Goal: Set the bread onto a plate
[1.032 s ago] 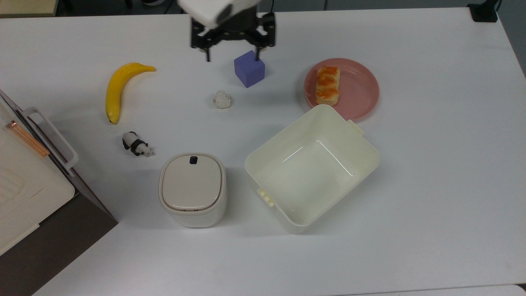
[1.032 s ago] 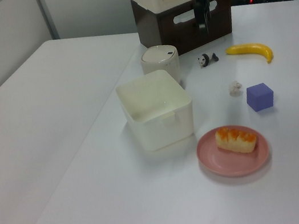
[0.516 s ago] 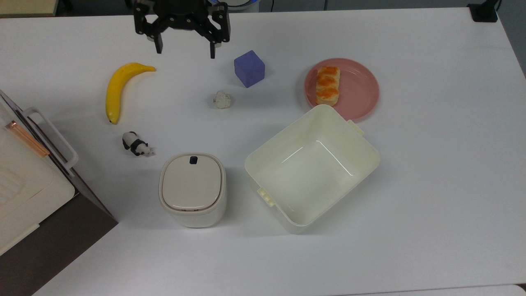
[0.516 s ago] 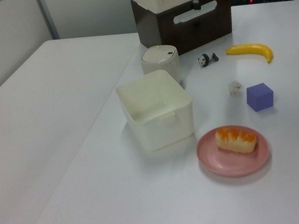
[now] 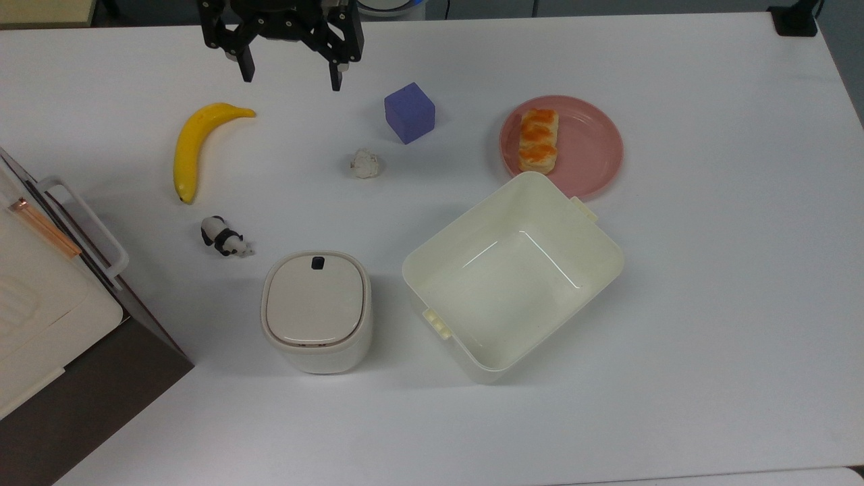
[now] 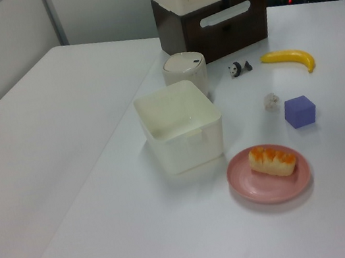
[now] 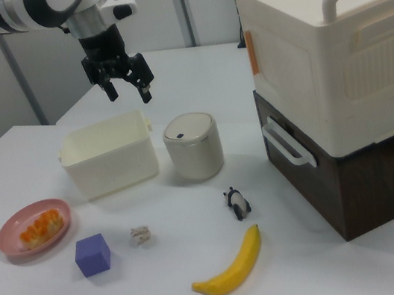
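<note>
Since the gripper (image 5: 289,71) has pulled away to the top view's upper left, fingers spread and empty, we see the bread (image 5: 538,140) resting on the plate (image 5: 594,145) at right; we judge the task done.

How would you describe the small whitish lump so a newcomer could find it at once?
Start at the large cream tub on the white table. In the top view, look up-left toward the purple cube; the lump lies just below-left of it. It is the table's smallest pale, crumpled-looking ball.
</note>
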### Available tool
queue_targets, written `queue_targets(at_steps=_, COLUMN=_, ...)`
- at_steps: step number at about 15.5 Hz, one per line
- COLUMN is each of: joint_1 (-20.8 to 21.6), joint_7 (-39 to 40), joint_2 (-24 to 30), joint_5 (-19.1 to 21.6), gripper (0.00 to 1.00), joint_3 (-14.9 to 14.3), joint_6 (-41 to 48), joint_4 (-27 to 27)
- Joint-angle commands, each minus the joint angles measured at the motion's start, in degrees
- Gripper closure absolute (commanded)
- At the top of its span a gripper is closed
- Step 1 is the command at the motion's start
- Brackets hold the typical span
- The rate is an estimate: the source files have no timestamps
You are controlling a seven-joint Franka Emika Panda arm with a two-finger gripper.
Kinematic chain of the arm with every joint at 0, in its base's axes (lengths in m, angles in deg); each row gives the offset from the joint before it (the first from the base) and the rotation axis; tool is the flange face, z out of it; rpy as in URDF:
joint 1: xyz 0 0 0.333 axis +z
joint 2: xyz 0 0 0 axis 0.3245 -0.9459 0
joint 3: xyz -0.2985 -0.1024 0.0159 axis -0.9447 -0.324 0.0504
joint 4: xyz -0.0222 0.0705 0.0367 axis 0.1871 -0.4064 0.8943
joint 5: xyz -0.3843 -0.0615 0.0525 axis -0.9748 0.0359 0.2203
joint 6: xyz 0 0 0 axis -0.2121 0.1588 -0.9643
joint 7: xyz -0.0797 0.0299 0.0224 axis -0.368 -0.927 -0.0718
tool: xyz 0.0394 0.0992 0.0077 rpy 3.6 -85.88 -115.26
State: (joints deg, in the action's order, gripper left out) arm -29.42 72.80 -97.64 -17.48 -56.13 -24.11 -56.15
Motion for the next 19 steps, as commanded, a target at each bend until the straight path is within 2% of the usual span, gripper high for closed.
queue_targets(at_steps=1, joint_1=0.99, joint_7=-0.60, joint_2=0.69, joint_5=3.07, gripper=0.00, joint_3=-0.49, joint_6=-0.78, joint_4=-2.03)
queue_targets(at_steps=5, joint_1=1.17, joint_7=-1.21, joint_2=0.60, joint_5=5.88, gripper=0.00, joint_3=-0.23, joint_6=-0.96, joint_4=-2.30)
queue_targets(at_steps=19, joint_1=0.99, joint_7=-0.86, joint_2=0.52, joint_5=4.31, gripper=0.00, joint_3=-0.40, joint_6=-2.28, joint_4=-2.57)
